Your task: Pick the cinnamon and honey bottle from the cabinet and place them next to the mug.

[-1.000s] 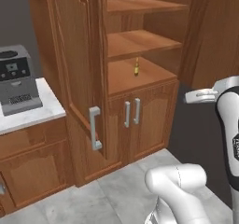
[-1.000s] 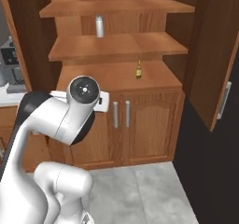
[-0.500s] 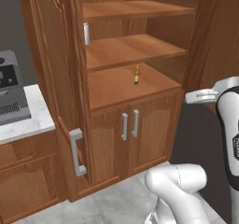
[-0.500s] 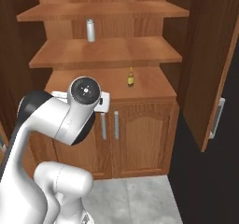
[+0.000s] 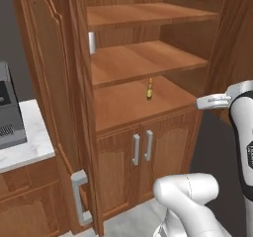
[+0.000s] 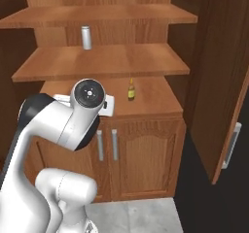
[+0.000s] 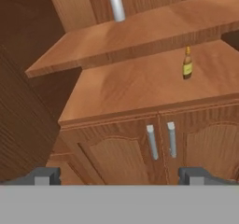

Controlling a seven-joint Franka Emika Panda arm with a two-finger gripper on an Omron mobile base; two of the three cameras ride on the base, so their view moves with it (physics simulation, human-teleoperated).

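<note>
In our hand view we saw the grey cylinder point(image 7: 116, 3) on the upper shelf at left, and our gripper point(image 7: 119, 175) spread wide and empty. The honey bottle point(image 7: 187, 63) stood upright on the cabinet point(image 7: 140, 87) ledge, ahead and to the right, well apart from us.
</note>
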